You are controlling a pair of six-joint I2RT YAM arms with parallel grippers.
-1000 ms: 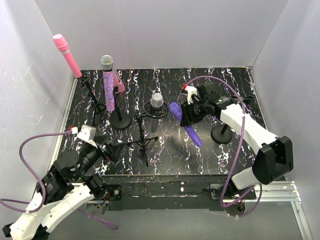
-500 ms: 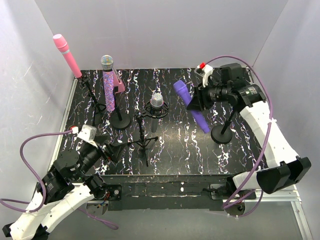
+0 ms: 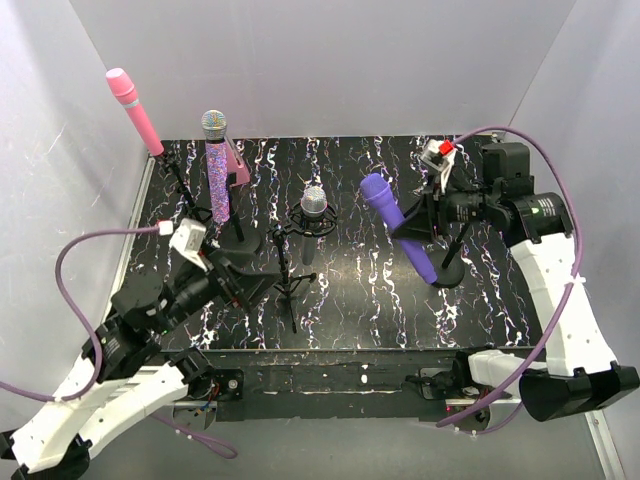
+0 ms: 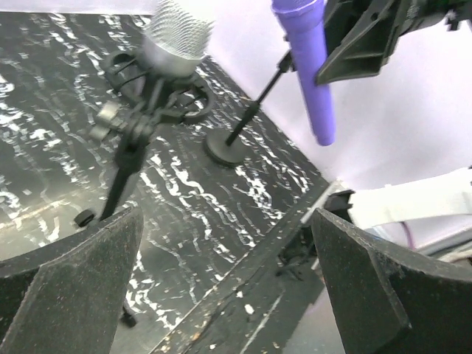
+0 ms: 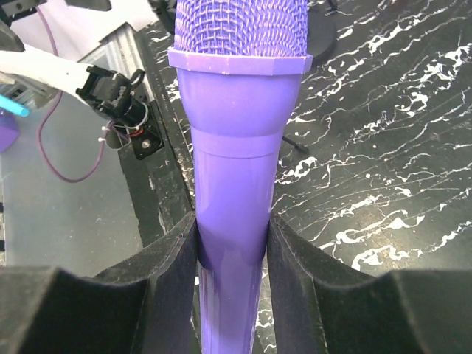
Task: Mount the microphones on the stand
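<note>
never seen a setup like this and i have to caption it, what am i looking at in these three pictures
These are two white robot arms, left and right, bolted at the near edge of a black white-veined table. The wide picture comes from a fixed camera above and behind them. The other two come from a camera on each wrist, looking out past that arm's own fingers. Three microphones already sit on black stands: a plain pink stick-shaped microphone, a glittery purple microphone with a silver mesh head and a silver-grey microphone. The right tool is shut on the plain purple microphone, lifted off the table near a bare black round-based stand. The left tool is open and holds nothing.
</note>
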